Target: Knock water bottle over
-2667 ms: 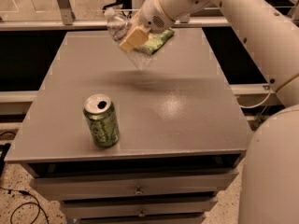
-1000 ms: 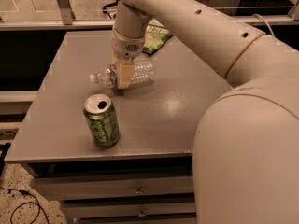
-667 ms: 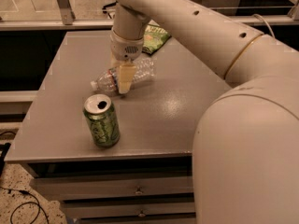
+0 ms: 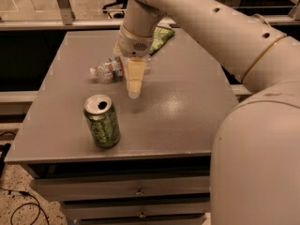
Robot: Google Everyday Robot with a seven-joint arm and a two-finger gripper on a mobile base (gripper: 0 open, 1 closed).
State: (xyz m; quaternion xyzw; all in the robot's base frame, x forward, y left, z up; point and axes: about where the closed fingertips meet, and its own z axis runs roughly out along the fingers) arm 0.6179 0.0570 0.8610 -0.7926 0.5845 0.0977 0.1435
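Note:
The water bottle [image 4: 108,70] is a slim clear plastic bottle with a white cap and a dark label with red edges. It lies on its side on the grey table [image 4: 187,111], cap pointing left. My gripper [image 4: 133,90] points straight down just in front of the bottle, its tip close above the table top. The gripper hides part of the bottle's middle. Nothing shows in the gripper.
A green soda can [image 4: 101,121] stands upright near the table's front left, close in front of the gripper. A green snack bag [image 4: 160,34] lies at the back behind the arm. The table has drawers below its front edge.
The bottle was carried in the air, then came down onto its side on the table. The gripper has since moved a little to the right.

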